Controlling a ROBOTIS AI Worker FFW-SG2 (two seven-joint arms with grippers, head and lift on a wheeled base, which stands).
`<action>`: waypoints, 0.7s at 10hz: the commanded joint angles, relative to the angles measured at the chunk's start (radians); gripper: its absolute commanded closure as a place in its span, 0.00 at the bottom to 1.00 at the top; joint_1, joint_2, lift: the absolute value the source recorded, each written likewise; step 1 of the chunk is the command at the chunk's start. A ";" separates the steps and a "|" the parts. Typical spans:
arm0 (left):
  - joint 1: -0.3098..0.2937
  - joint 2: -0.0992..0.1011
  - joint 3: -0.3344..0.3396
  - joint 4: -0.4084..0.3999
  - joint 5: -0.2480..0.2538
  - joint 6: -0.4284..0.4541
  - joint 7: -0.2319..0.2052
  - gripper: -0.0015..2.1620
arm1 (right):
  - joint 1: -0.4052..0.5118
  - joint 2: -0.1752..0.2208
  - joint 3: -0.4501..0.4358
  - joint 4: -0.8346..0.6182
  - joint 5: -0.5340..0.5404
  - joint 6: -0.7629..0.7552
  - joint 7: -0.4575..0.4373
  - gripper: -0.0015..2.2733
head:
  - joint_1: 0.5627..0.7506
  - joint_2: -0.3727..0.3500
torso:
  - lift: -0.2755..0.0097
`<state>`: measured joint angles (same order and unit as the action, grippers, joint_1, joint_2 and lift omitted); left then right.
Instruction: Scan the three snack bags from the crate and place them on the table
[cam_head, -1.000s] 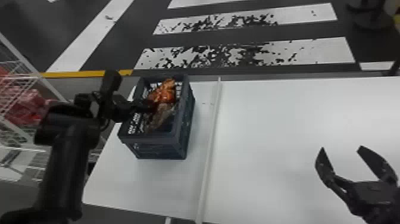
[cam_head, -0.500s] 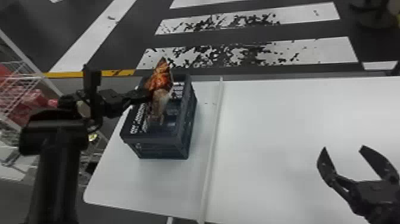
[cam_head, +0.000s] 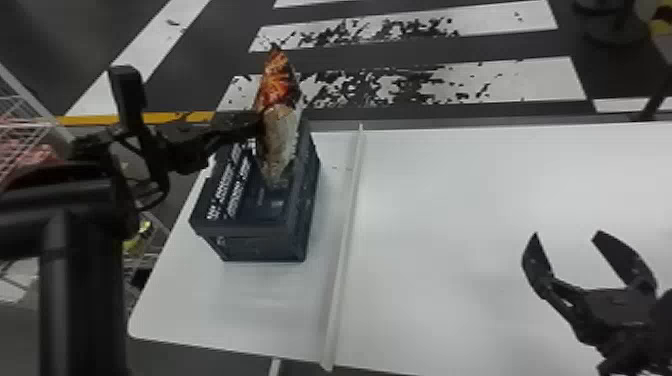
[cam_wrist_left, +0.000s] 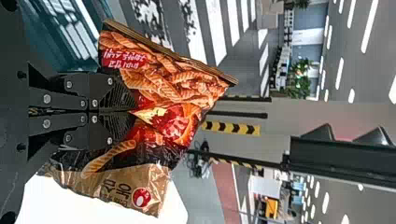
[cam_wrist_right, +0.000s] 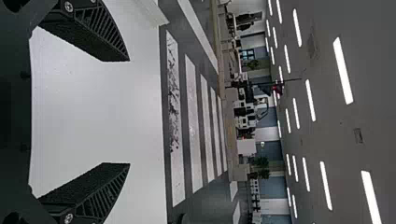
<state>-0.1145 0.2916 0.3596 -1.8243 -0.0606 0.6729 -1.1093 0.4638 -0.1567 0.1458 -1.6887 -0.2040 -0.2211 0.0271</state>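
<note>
Snack bag, just one, in left gripper, over one crate

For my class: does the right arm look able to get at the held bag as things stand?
Probably, though its reach is uncertain. Its jaws stand open, and only a low ridge seems to cross the table between. The left jaws hold the bag over the crate, with its right side free.
</note>
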 joint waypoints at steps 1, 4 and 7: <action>0.024 -0.057 -0.071 -0.110 0.001 0.054 0.016 0.99 | 0.001 0.003 -0.006 -0.002 0.000 0.000 -0.001 0.04 | 0.70 0.76 | 0.75; 0.052 -0.141 -0.254 -0.153 -0.056 0.090 0.049 0.99 | 0.006 0.002 -0.017 -0.006 -0.003 -0.004 -0.015 0.04 | 0.70 0.56 | 0.75; 0.064 -0.210 -0.467 -0.076 -0.156 0.087 0.126 0.99 | 0.006 0.000 -0.022 -0.012 -0.014 -0.007 -0.029 0.04 | 0.70 0.40 | 0.75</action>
<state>-0.0525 0.0929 -0.0705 -1.9216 -0.2006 0.7605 -0.9832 0.4692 -0.1563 0.1250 -1.6990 -0.2143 -0.2279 -0.0020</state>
